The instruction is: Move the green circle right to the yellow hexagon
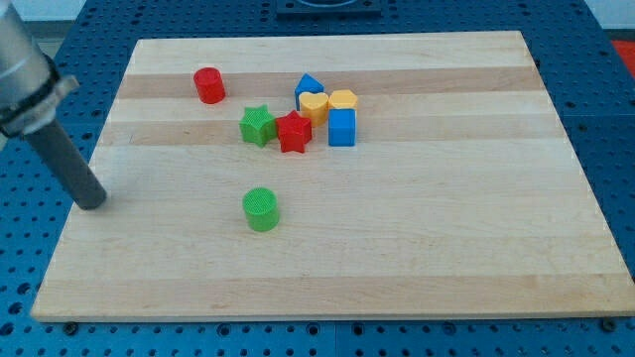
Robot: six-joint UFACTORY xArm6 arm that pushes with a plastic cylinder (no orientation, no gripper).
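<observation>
My tip (94, 201) rests on the table (476, 248) at its 9 o'clock edge, holding nothing; there is no gripper. The green circle (261, 209) sits alone, well apart at 3 o'clock from it. I'd push from its 7 o'clock side toward the yellow hexagon (343, 99), skirting the red star (294, 132).

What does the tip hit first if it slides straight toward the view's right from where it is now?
Probably the green circle, though only a graze: my tip sits at the board's left edge, level with the circle's upper part. Nothing lies between them. Depth is uncertain, so it could pass just above the circle.
</observation>
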